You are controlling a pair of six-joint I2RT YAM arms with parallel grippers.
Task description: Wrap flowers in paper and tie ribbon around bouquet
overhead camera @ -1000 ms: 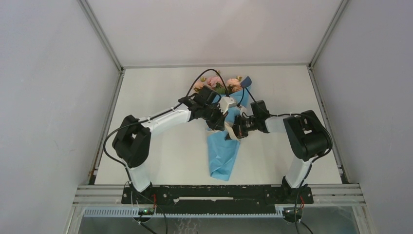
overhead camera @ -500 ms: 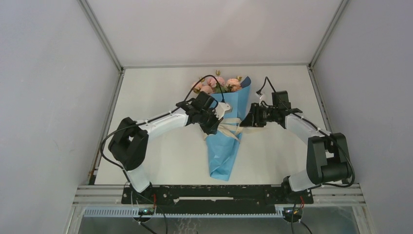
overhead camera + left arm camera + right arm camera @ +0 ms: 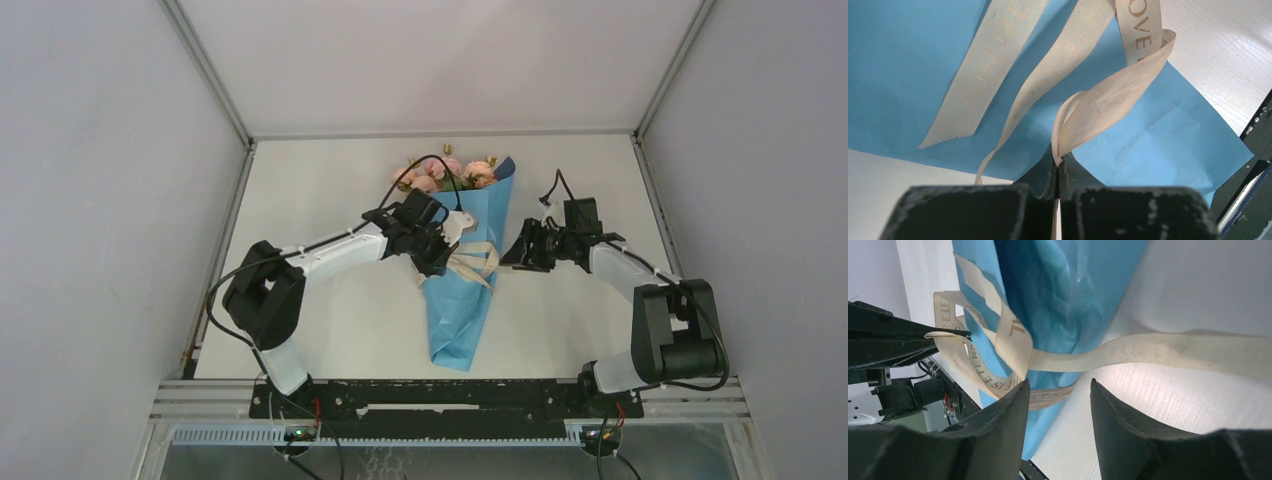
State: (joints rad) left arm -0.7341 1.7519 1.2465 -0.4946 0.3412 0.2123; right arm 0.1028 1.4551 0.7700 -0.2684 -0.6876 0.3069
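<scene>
White table (image 3: 330,320) inside a grey-walled enclosure. Left gripper (image 3: 1056,167): jaws are pinching together on a fold of the ribbon (image 3: 1108,95), at the left edge of the bouquet (image 3: 462,300). Right gripper (image 3: 1058,390): jaws are standing apart, gripping nothing, just right of the cone, with a ribbon tail lying on the table beyond them. The bouquet is lying mid-table, its flowers (image 3: 440,170) pointing far.

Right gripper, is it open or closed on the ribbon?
Open. In its wrist view the right gripper has its jaws clearly apart, and the ribbon lies beyond them, not pinched.
</scene>
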